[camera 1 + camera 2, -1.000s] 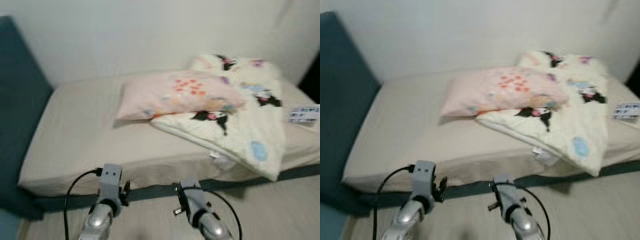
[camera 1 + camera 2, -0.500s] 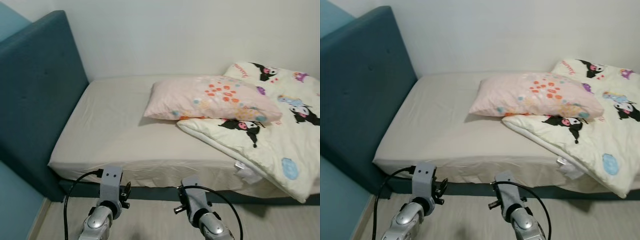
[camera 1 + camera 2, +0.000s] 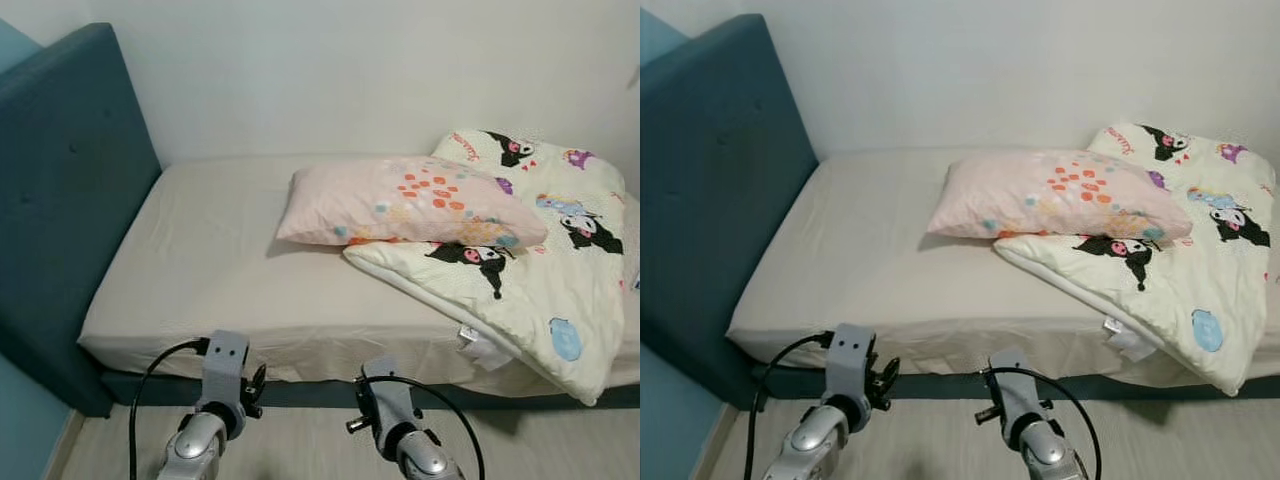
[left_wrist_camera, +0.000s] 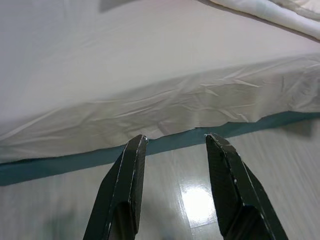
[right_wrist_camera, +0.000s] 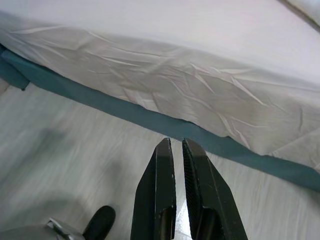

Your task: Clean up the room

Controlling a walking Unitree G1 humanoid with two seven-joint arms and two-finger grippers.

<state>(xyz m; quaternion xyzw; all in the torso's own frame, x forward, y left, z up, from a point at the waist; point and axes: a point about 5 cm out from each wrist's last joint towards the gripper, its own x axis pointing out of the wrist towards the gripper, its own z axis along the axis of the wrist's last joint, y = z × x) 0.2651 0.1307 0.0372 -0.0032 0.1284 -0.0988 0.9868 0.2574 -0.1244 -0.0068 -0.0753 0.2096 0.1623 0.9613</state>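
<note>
A pink pillow point(image 3: 405, 200) with orange dots lies across the middle of the bed point(image 3: 200, 270), resting partly on a folded cream blanket point(image 3: 545, 270) with cartoon prints at the bed's right end. The blanket's corner hangs over the front edge. My left arm point(image 3: 222, 375) and right arm point(image 3: 385, 400) are held low before the bed's front edge, above the floor. In the left wrist view my left gripper point(image 4: 176, 139) is open and empty, facing the sheet's hanging edge. In the right wrist view my right gripper point(image 5: 176, 142) is shut with nothing in it.
A tall teal headboard point(image 3: 60, 200) closes off the bed's left end, and a white wall point(image 3: 350, 70) runs behind it. A teal bed base point(image 5: 150, 120) shows under the beige sheet. Pale wood floor point(image 3: 930, 440) lies between me and the bed.
The camera swung left along the bed, then slightly back right, and the blur has cleared. Pillow and blanket hold the same pose; both arms have moved with the camera.
</note>
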